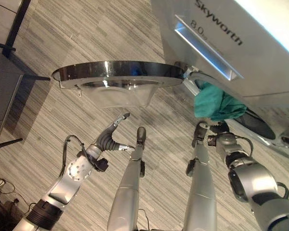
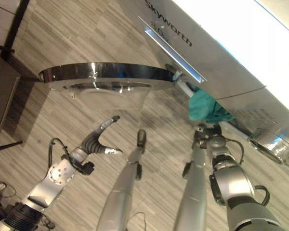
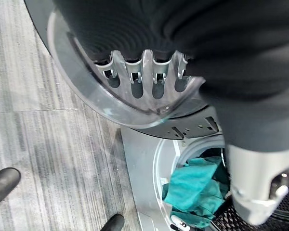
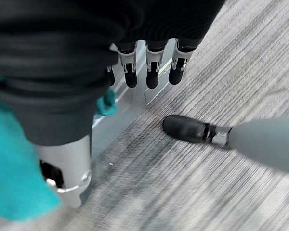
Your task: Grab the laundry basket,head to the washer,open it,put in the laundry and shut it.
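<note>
- Laundry [image 1: 216, 103], a teal cloth, is hanging half out of the washer [image 1: 241, 48] mouth, draping over its lower rim.
- Washer front panel is carrying dark lettering and a number beside a pale display strip; I am leaving the print unread.
- Washer door [image 1: 118, 77], round with a dark chrome rim and a clear bulging window, is standing swung wide open to the robot's left of the drum opening.
- Left robot hand [image 1: 113, 137] is hovering just below the open door, fingers straight and spread apart, thumb out to the side, gripping nothing; its wrist view is showing the fingertips [image 3: 135, 79] lying close against the clear door window.
- Right robot hand [image 1: 216, 137] is sitting just beneath the teal cloth at the washer mouth; its wrist view is showing the fingers [image 4: 151, 67] reaching straight toward the washer's silver front, with teal cloth [image 4: 14, 163] beside the thumb, but whether it is pinching the cloth I cannot tell.
- Wood-grain floor [image 1: 86, 33] is lying under everything, and a dark piece of furniture [image 1: 5, 82] is standing at the far left.
</note>
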### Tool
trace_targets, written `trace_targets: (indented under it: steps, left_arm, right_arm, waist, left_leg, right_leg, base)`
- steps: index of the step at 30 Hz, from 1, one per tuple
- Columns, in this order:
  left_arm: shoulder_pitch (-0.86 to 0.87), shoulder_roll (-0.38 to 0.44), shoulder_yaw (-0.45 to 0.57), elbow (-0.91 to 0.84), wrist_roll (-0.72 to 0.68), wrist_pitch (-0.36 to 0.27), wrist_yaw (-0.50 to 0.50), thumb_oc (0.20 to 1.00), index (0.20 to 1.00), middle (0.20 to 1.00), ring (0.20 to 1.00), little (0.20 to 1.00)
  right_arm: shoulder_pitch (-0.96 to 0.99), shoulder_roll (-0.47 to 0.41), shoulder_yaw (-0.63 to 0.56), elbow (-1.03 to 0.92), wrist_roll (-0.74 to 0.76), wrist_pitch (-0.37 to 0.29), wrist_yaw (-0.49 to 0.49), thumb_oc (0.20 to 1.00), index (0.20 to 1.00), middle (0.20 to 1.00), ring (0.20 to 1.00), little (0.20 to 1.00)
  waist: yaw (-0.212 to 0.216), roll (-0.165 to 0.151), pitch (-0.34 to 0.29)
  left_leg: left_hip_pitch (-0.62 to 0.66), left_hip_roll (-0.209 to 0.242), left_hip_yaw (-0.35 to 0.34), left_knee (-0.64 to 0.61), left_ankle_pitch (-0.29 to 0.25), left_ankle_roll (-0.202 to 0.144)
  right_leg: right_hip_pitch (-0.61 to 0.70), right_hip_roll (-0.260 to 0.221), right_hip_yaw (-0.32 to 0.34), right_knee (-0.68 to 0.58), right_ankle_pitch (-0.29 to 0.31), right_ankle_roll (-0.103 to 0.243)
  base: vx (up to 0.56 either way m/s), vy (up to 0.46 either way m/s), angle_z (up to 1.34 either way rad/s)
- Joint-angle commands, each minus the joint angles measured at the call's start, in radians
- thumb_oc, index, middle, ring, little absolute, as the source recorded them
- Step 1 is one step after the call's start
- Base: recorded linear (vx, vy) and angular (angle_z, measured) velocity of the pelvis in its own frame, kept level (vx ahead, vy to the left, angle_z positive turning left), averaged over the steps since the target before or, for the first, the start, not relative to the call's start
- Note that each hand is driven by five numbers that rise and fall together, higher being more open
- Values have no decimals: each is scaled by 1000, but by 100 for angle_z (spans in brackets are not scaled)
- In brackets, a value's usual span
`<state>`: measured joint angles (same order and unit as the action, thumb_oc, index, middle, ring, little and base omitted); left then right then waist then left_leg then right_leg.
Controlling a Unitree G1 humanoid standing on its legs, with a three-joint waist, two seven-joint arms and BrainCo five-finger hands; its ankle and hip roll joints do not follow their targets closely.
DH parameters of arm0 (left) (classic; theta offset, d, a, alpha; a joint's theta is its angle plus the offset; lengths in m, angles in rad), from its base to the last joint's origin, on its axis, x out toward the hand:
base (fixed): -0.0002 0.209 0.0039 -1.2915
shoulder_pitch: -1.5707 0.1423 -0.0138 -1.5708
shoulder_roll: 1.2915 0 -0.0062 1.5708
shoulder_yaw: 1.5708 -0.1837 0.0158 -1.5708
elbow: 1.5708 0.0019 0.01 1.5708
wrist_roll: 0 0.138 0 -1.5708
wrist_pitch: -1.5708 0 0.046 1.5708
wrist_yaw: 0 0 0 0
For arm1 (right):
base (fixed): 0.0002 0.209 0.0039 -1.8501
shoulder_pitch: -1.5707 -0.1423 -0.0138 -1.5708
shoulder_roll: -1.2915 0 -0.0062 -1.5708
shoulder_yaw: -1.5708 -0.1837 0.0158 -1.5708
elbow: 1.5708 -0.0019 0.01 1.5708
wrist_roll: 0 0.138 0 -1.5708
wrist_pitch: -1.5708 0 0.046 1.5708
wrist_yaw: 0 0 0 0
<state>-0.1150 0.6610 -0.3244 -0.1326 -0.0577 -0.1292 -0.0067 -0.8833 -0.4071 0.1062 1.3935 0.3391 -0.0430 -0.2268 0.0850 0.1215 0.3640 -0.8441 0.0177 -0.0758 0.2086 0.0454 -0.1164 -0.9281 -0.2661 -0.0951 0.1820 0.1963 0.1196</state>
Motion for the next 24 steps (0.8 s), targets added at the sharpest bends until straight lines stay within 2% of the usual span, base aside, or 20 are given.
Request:
trace_targets:
  steps: [1, 5, 12, 13, 20, 24]
  left_arm:
    - [80, 19, 45, -63, 62, -30, 21, 1000, 1000, 1000, 1000, 1000]
    - [69, 13, 56, -70, 107, -24, 34, 1000, 1000, 1000, 1000, 1000]
    - [45, -4, 26, -76, 116, -27, 32, 1000, 1000, 1000, 1000, 1000]
    - [28, -8, 14, -74, 130, -26, 35, 1000, 1000, 1000, 1000, 1000]
    - [-12, -15, -15, -57, 157, -24, 44, 1000, 1000, 1000, 1000, 1000]
    - [-12, -11, -16, -51, 162, -21, 47, 1000, 1000, 1000, 1000, 1000]
  right_arm:
    - [1, -30, 1, -2, 101, -27, -16, 1000, 1000, 1000, 1000, 1000]
    - [-64, -55, -35, -4, 206, -47, -3, 1000, 1000, 1000, 1000, 1000]
    - [-141, -80, -81, -24, 342, -89, 4, 1000, 1000, 1000, 1000, 1000]
    - [-176, -78, -92, -34, 420, -101, 31, 200, 200, 200, 200, 200]
    - [-227, -80, -49, -81, 464, -124, 66, 200, 200, 200, 200, 200]
    - [-237, -97, -36, -191, 507, -163, 65, 200, 200, 200, 200, 200]
  waist:
    - [-2, 35, -33]
    - [25, 57, -26]
    - [53, 76, -29]
    - [63, 77, -30]
    - [71, 63, -33]
    - [49, 39, -32]
  left_leg:
    - [-26, -1, 8, 75, -139, 38]
    - [-42, -5, 0, 63, -130, 36]
    - [-46, -8, -13, 47, -118, 31]
    - [-47, -9, -15, 42, -116, 29]
    - [-38, -7, -16, 43, -120, 26]
    - [-18, 0, -11, 39, -126, 25]
  right_leg:
    - [7, -17, 35, -44, -87, 72]
    - [-15, -22, 32, -36, -92, 77]
    - [-23, -28, 22, -29, -101, 78]
    - [-23, -31, 15, -29, -103, 77]
    - [-9, -29, 10, -29, -109, 74]
    - [11, -21, 11, -30, -114, 73]
  base:
    - [-3, 28, 4]
    - [-3, 3, 4]
    - [5, -1, 4]
    - [17, -8, 6]
    - [0, 0, 0]
    - [18, -7, 4]
